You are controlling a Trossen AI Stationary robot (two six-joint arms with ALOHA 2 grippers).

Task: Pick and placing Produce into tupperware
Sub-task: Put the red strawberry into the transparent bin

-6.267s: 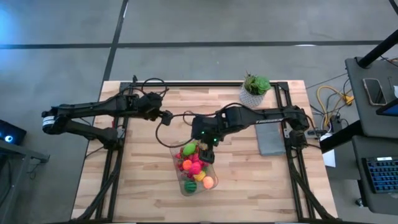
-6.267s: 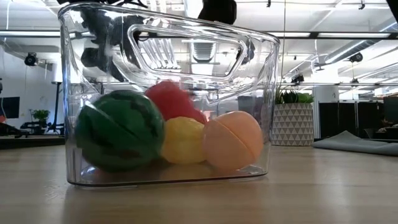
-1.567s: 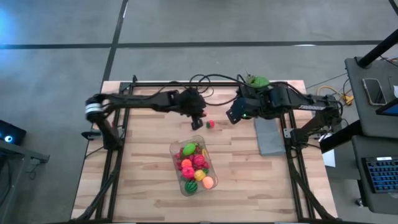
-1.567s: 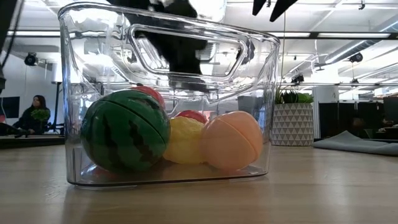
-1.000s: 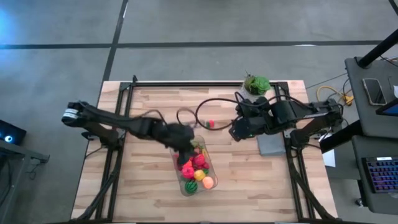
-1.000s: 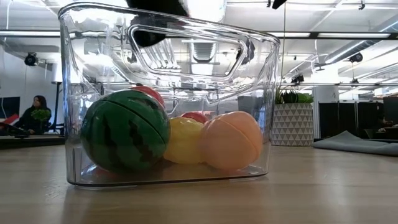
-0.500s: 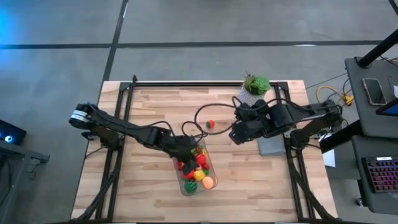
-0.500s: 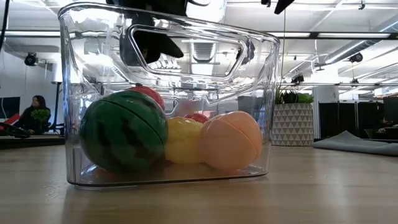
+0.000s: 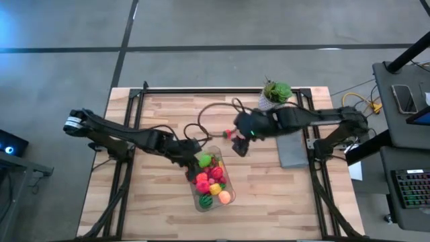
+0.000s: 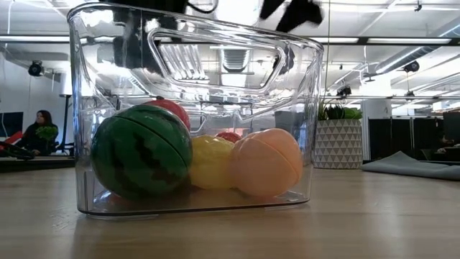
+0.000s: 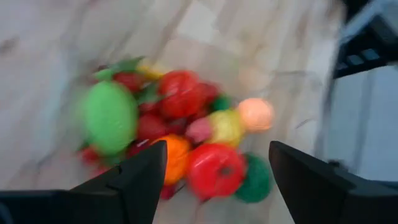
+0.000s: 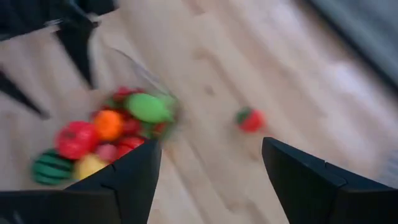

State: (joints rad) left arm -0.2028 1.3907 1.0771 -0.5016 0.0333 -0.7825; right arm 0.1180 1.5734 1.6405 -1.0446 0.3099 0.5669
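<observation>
- The left gripper (image 9: 195, 153), fingers spread and empty, is pulling back to the far-left rim of the tupperware (image 9: 226, 179), which is sitting mid-worktop, full of Produce (image 9: 210, 176).
- The right gripper (image 9: 236, 142), spread, is swinging leftward over a loose red piece (image 12: 250, 119).
- The wooden worktop (image 9: 148, 195) is carrying everything; a seated person (image 10: 37, 131) is showing behind.

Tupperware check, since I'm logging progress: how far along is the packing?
Mostly done: the tupperware already holds a pile of produce. Nothing is in hand: the left gripper is open over its far-left rim, the right gripper open above the table. Left: one red piece on the wood.
</observation>
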